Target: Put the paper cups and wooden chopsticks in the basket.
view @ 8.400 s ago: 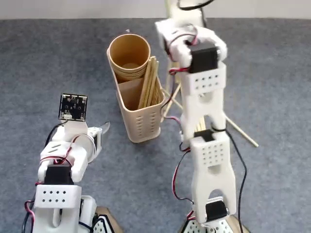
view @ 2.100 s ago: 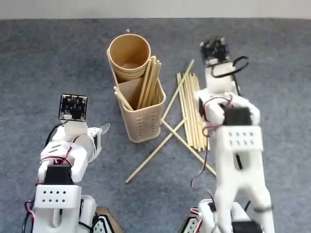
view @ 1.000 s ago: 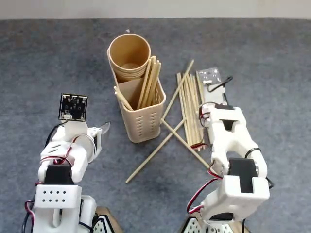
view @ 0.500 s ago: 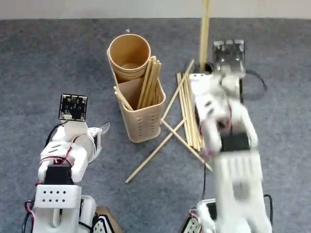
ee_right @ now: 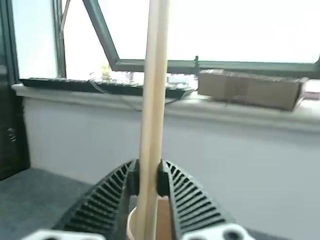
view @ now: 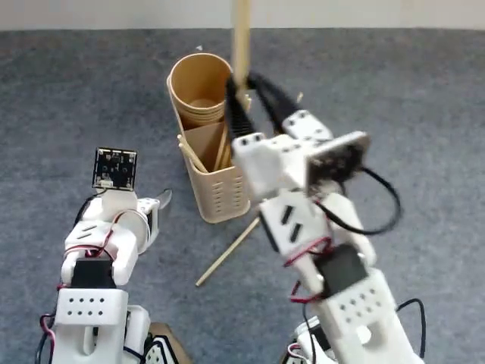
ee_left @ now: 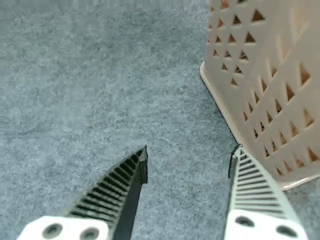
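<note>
High view: right gripper [view: 241, 89] above the beige perforated plastic basket [view: 221, 193], pinching a pale wooden chopstick [view: 241, 38] upright. Stacked tan paper cups [view: 201, 87] sit in the basket. Several loose chopsticks lie on the grey carpet [view: 76, 98] beside it.

Left wrist view: left gripper [ee_left: 190, 157] spread wide, empty, just beside the basket wall [ee_left: 260, 75].

Right wrist view: fingers [ee_right: 172, 187] clamped on the stick [ee_right: 155, 90].

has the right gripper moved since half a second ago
Yes. The right gripper, shut on a chopstick, has swung left in the high view, from well right of the basket to over its right rim.
</note>
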Robot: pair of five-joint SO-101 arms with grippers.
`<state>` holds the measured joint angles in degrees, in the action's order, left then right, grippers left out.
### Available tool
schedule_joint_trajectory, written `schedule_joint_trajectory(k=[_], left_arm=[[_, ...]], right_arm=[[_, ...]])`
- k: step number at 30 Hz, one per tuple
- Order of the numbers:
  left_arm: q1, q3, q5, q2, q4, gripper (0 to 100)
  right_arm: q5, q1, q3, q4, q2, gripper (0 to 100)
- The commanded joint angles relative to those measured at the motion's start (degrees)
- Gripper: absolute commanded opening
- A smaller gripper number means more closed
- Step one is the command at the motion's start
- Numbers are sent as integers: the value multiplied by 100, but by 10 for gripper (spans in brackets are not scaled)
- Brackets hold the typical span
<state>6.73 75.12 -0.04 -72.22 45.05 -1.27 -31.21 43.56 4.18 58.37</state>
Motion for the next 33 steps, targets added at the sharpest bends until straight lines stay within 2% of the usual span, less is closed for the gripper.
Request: schedule_joint_trajectory(k=[1, 7, 11, 13, 20, 22, 26, 28, 30, 33], left_arm=[[-40, -22, 44, -57, -123, 263], [-40, -13, 44, -57, -114, 263], [-40, -13, 44, -57, -105, 263], [-40, -13, 44, -57, -105, 263], [-40, -13, 44, -57, -105, 263], [-40, -13, 44, -57, -105, 263], [-48, -13, 44, -57, -105, 263], [-66, -13, 44, -57, -105, 263], [-66, -13, 44, -57, -105, 263], [-75, -13, 44, -57, -105, 263]], right_arm=[[343, -330, 347, -734, -549, 5], [378, -233, 321, -752, -1121, 19], [378, -198, 224, -708, -1138, 168], [378, -198, 224, -708, -1138, 207], [378, 13, 171, -444, -1112, 198], [378, 303, -215, 224, -1103, 198], [299, 1226, -1771, 3116, -1209, 198], [-149, 1640, -2475, 4171, -1358, 198], [-501, 2009, -2607, 4892, -1648, 198], [-862, 2422, -2387, 5244, -2255, 198]])
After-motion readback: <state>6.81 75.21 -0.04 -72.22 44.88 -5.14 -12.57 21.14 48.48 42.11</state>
